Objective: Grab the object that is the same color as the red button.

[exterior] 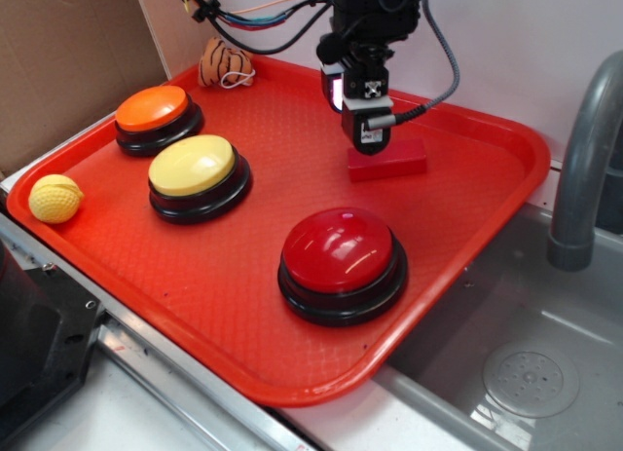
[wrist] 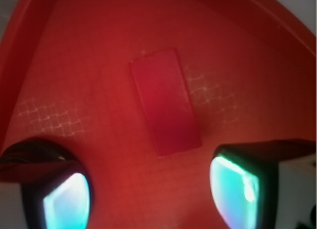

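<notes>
Gripper: the gripper (exterior: 367, 139) hung over the far middle of the tray (exterior: 243, 305), pointing down, its tip just above the block (exterior: 388, 161).
Fingers: in the wrist view the two fingers (wrist: 64, 199) stood spread apart at the bottom corners, holding nothing; the near end of the block lay in the gap between them, lower on the tray floor.
Block: a small matte red brick lying flat on the tray near its far rim; in the exterior view the gripper hid part of its left end. The fingers were above it, not touching it.
Red button: the red button (exterior: 342, 261) sat toward the tray's near right side, well apart from the block.
Other buttons: the yellow button (exterior: 198, 176) stood left of centre, the orange button (exterior: 157, 118) just behind it.
Ball: a yellow ball (exterior: 54, 198) rested at the tray's left corner.
Toy: a striped soft toy (exterior: 223, 63) lay at the far rim.
Sink: a grey sink (exterior: 526, 373) with a tap (exterior: 584, 159) lay to the right of the tray.
</notes>
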{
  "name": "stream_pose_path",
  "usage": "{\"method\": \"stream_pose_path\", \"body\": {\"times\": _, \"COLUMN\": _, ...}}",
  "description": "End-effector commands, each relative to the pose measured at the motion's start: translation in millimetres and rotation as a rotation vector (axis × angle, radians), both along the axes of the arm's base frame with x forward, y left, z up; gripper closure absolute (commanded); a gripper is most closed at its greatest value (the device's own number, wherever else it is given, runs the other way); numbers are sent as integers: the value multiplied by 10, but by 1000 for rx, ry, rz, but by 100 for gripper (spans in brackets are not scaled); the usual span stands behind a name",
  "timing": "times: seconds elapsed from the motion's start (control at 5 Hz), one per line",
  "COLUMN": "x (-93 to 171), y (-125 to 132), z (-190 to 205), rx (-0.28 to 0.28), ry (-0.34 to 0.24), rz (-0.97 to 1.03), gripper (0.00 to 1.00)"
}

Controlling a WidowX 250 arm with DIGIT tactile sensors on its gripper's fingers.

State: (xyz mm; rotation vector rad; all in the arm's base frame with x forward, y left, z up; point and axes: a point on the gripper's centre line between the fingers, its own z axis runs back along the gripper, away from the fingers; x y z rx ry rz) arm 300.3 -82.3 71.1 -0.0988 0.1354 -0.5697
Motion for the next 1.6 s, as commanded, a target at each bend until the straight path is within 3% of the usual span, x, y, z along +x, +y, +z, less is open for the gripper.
{"method": "stream_pose_path", "body": {"times": 0.0, "x": 101, "y": -200, "z": -136, "rx": 30, "ry": 12, "rz": -169, "gripper": 0}}
{"method": "stream_pose_path", "body": {"times": 0.4, "x": 42, "y": -219, "z": -319, "rx": 62, "ry": 43, "rz": -270, "gripper": 0}}
{"method": "stream_pose_path", "body": {"times": 0.8, "x": -87, "y": -221, "z": -530, "rx": 139, "ry": 93, "rz": -277, "gripper": 6}}
{"method": "stream_pose_path", "body": {"times": 1.0, "x": -129, "y": -254, "z": -591, "rx": 183, "ry": 111, "rz": -256, "gripper": 100}}
{"method": "stream_pose_path", "body": {"times": 1.2, "x": -194, "y": -284, "z": -512, "rx": 200, "ry": 98, "rz": -242, "gripper": 100}}
{"method": "stream_pose_path", "body": {"times": 1.4, "x": -301, "y": -269, "z": -75, "rx": 152, "ry": 84, "rz": -162, "gripper": 100}}
